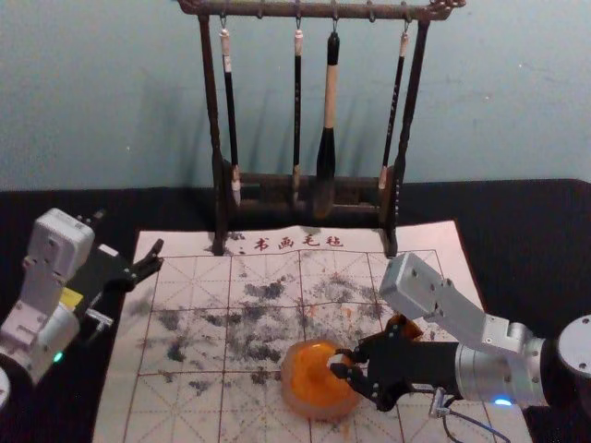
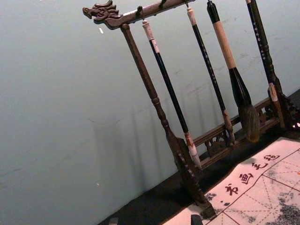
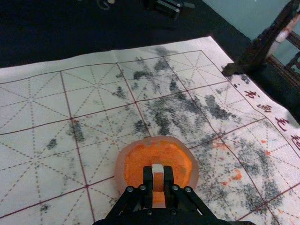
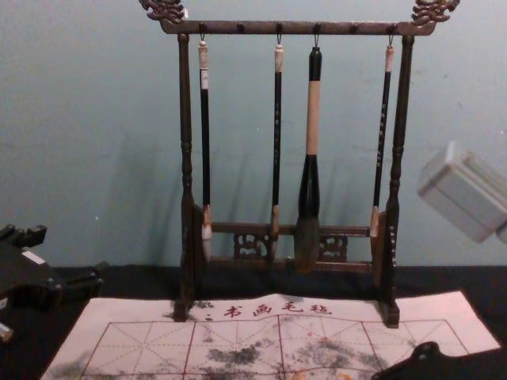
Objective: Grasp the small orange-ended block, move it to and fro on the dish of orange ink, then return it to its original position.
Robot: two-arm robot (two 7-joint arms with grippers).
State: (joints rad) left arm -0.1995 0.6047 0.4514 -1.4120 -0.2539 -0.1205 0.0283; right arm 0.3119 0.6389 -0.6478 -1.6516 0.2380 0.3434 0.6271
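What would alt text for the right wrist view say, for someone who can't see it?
The right gripper holds a small block over a dish of orange ink, on a white mat with a red grid and dark smudges.

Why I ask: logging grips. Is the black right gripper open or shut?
Shut on the small orange-white block; the gripper pinches both sides.

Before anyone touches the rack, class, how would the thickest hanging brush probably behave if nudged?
The thickest brush would probably swing, since it hangs by a loop from the rack. Its straight handle looks stiff; the bristles would likely bend on contact.
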